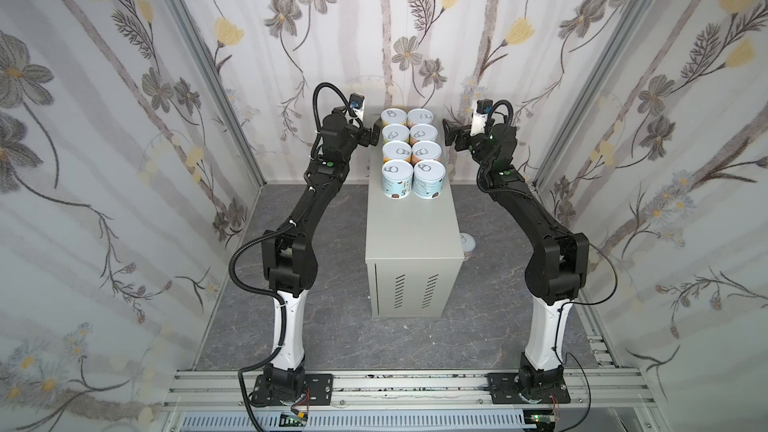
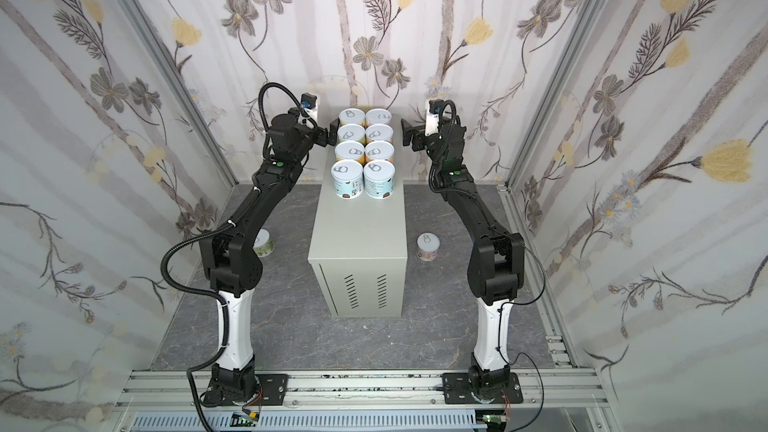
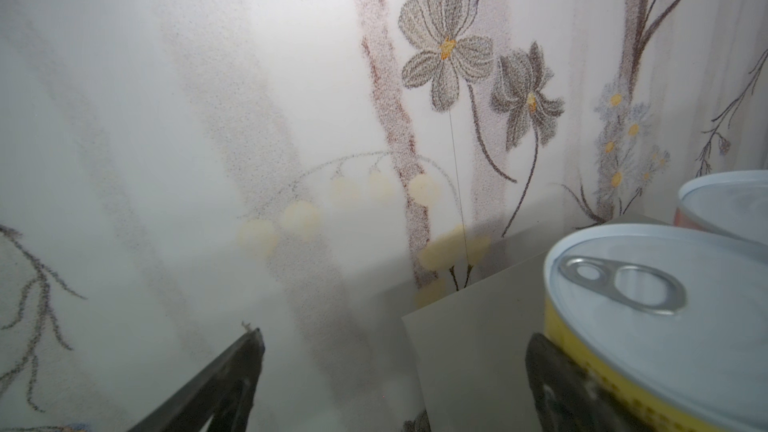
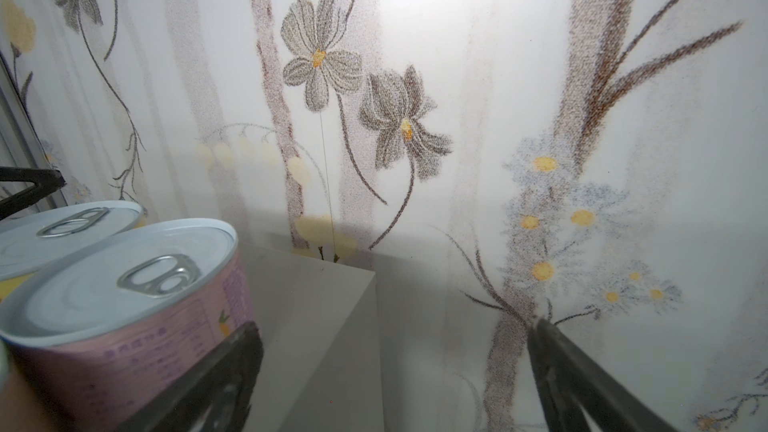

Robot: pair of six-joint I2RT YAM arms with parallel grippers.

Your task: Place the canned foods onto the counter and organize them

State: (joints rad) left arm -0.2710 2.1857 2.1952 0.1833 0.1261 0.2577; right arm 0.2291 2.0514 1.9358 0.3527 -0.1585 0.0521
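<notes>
Left claw (image 1: 373, 133) and right claw (image 1: 447, 133) are hanging wide open, empty, flanking eight cans (image 1: 398, 151) upper-centre on the tabletop (image 1: 411, 226); probably next reaching the floor can (image 2: 428, 246) mid-frame, squaring jaws around its sides.

Table (image 1: 409, 234): the near half of the top is bare, open from above and from the front. The far half is filled by a two-by-four block of cans (image 1: 409, 155), packed too close for a finger to pass between.

Left claw (image 1: 374, 131), jaws wide, sits at the block's far left flank. Right claw (image 1: 448, 133), jaws wide, is just beside the far right flank.

The back wall (image 1: 386, 35) stands close behind the table.

Floor (image 2: 449, 317): a pink can (image 2: 428, 246) stands right of the table. A second can (image 2: 264, 243) stands on the left, half hidden by the left arm (image 2: 232, 251).
</notes>
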